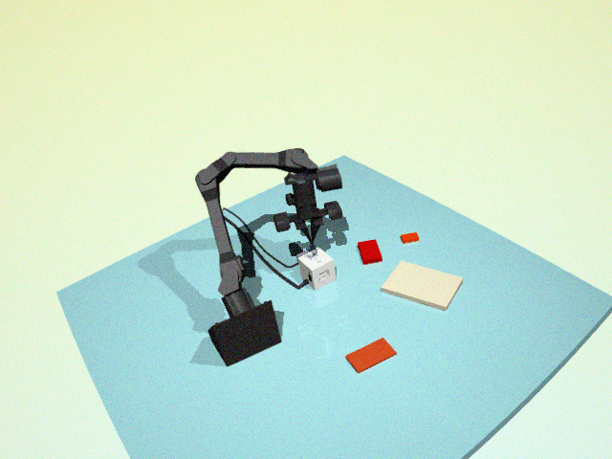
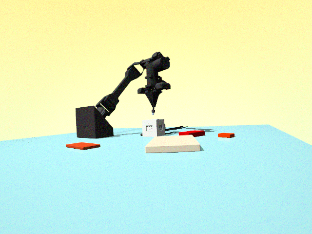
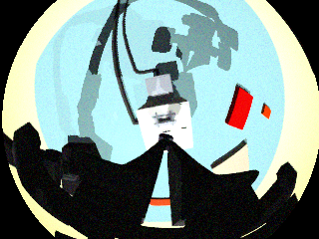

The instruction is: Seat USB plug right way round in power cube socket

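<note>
The white power cube stands on the table in front of the arm. A socket shows on its top face in the wrist view. My gripper points straight down over the cube and is shut on the small USB plug. The plug is dark above with a light metal end below. In the exterior view a gap shows between the metal end and the cube's top, so the plug is out of the socket. Which way round the plug faces cannot be told.
Two black cables run to the cube. A pale grey block is at its far side. A red block, small orange block, cream slab and flat orange slab lie around.
</note>
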{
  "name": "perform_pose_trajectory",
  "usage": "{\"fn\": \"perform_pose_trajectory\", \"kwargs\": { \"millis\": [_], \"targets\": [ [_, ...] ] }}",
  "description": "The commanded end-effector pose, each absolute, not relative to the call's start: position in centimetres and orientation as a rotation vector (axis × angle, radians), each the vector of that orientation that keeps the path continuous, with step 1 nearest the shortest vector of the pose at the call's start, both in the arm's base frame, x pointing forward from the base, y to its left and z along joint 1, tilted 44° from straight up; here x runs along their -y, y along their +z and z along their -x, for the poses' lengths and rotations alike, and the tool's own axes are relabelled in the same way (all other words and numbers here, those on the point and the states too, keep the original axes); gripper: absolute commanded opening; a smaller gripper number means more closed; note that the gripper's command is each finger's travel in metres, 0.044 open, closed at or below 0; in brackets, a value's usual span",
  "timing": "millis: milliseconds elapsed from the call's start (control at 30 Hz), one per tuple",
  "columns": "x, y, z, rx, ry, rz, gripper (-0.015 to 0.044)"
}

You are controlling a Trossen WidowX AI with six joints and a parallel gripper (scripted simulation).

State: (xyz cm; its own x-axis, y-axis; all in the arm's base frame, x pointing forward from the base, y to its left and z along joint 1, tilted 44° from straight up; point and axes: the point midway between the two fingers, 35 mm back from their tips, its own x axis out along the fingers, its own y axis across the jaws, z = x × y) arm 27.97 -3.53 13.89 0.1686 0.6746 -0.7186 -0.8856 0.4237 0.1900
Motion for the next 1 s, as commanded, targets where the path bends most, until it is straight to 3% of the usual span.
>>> {"fn": "perform_pose_trajectory", "kwargs": {
  "millis": [0, 967],
  "targets": [
    [3.52, 13.87, -27.96, -0.776, 1.181, 0.392, 0.0],
    [3.45, 13.88, -27.97, -0.628, 1.281, 0.588, 0.0]
  ]
}}
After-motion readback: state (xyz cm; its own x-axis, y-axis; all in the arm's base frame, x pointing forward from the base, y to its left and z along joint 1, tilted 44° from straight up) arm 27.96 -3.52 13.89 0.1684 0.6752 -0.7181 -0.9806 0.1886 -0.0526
